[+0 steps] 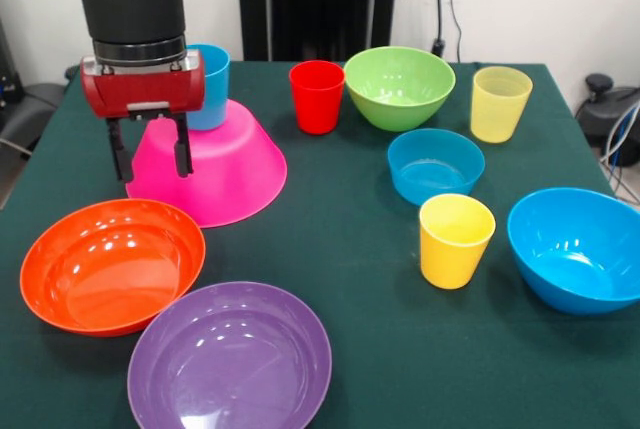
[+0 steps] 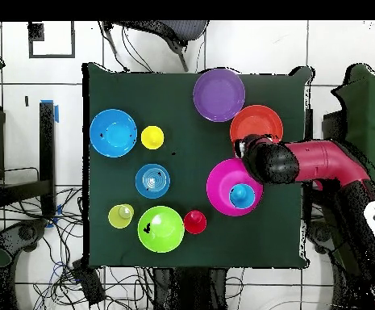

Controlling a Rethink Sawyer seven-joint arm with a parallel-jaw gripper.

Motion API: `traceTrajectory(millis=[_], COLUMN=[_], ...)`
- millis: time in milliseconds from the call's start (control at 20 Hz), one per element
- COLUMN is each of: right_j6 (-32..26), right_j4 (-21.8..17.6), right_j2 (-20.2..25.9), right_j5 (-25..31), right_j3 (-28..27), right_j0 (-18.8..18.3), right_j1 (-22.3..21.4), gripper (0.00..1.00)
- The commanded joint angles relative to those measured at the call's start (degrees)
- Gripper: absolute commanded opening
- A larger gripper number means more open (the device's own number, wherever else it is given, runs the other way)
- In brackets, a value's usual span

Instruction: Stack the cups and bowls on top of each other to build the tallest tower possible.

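Gripper [image 1: 151,147] hung over the near-left flank of the upturned pink bowl [image 1: 235,164], my fingers [image 1: 183,149] spread apart and pinching nothing. Blue cup [image 1: 212,84] stood upright on the pink bowl's flat top, just behind my red wrist; this was the tower so far.

Edges & free room: orange bowl [image 1: 110,264] sat near the table's [image 1: 330,239] left edge, w/ purple bowl [image 1: 230,354] at the front edge, the two just beside each other. Large blue bowl [image 1: 580,247] reached the right edge. Open cloth ran down the middle, btw. the pink bowl and the small blue bowl [image 1: 435,164]. Red cup [image 1: 317,96] and green bowl [image 1: 399,86] stood near the far edge, pale yellow cup [image 1: 500,102] at the far right; opaque yellow cup [image 1: 456,239] stood btw. the two blue bowls.

Overhead view only: my arm [image 2: 319,161] reached in across the table's side, wrist covering the gap btw. orange and pink bowls. Front view only: fingers' spread.
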Motion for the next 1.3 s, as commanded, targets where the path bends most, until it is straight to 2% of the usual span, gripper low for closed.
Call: traceTrajectory(millis=[50,500,900,1200,1300], right_j6=[0.12,1.05,-0.25,0.21,-1.3], right_j4=[-3.09,-4.35,-1.25,-1.92,-2.77], right_j2=[-4.57,-5.75,-5.43,-5.78,-5.59], right_j5=[-2.02,-4.69,-0.75,-3.09,-3.07], right_j3=[-3.08,-2.25,-5.44,-5.67,-6.64], right_j0=[3.08,3.28,4.07,4.52,4.97], right_j1=[1.42,1.53,2.25,2.71,3.91], gripper=[1.0,1.0,1.0,1.0,1.0])
